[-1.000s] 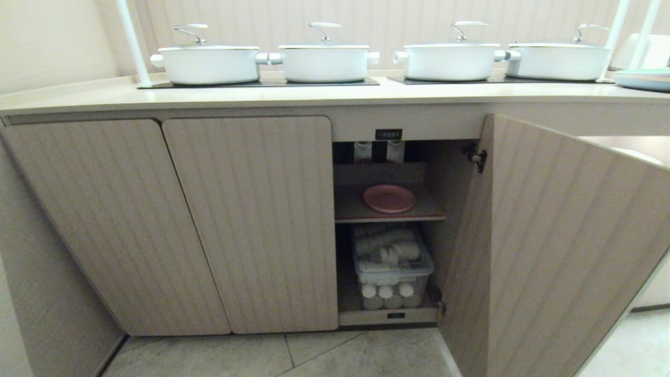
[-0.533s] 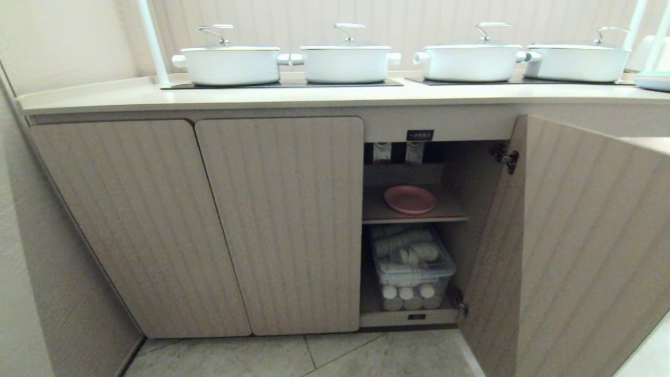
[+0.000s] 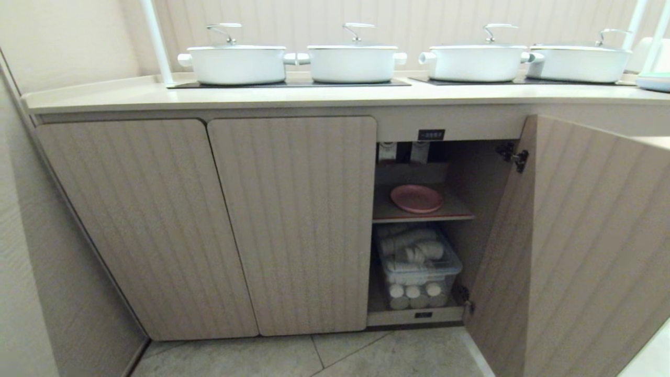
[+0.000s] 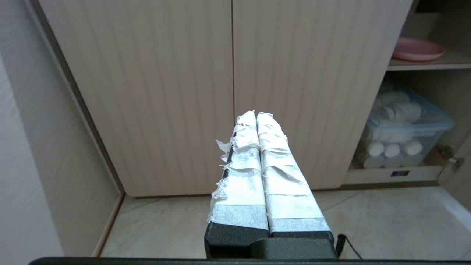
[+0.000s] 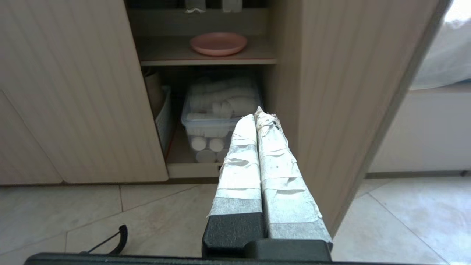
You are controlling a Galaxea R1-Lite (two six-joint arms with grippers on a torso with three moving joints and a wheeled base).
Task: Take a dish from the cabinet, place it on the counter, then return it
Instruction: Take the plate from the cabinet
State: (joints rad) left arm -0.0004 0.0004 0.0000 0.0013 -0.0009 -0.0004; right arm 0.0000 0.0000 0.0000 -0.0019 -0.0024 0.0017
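Note:
The pink dish lies flat on the inner shelf of the cabinet, whose fluted door stands swung open to the right. The dish also shows in the wrist views. The cream counter runs above. Neither arm appears in the head view. My left gripper is shut and empty, held low in front of the two closed doors. My right gripper is shut and empty, low before the open compartment, well short of the dish.
Several white lidded pots sit on black hob panels on the counter. Pale stacked plates lie at its far right. A clear bin of white cups fills the space under the shelf. A wall closes the left side; tiled floor below.
The whole head view has shifted: the cabinet and pots now sit further right in the picture, so the camera has moved. The dish and the door are as before.

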